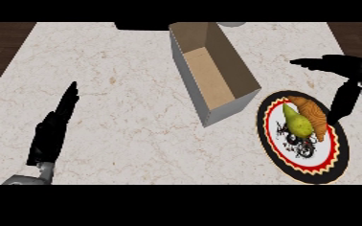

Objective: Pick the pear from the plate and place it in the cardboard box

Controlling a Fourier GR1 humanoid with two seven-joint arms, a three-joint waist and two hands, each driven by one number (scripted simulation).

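Since the pear (297,122) is lying on the plate (311,175) just left of my right hand (339,64), I'm holding it spread open and empty for the grab, cardboard box (212,76) waiting farther left.

I am counting one cardboard box (212,72), one plate (322,175) and one counter (127,76) that is carrying both. The plate is holding one pear (297,122) and one brown pastry (314,111), so I am seeing two food items in all. I am also counting two hands, one left hand (51,131) and one right hand (351,69), plus one dark object (141,26) and one grey object (232,24) showing partly at the far edge.
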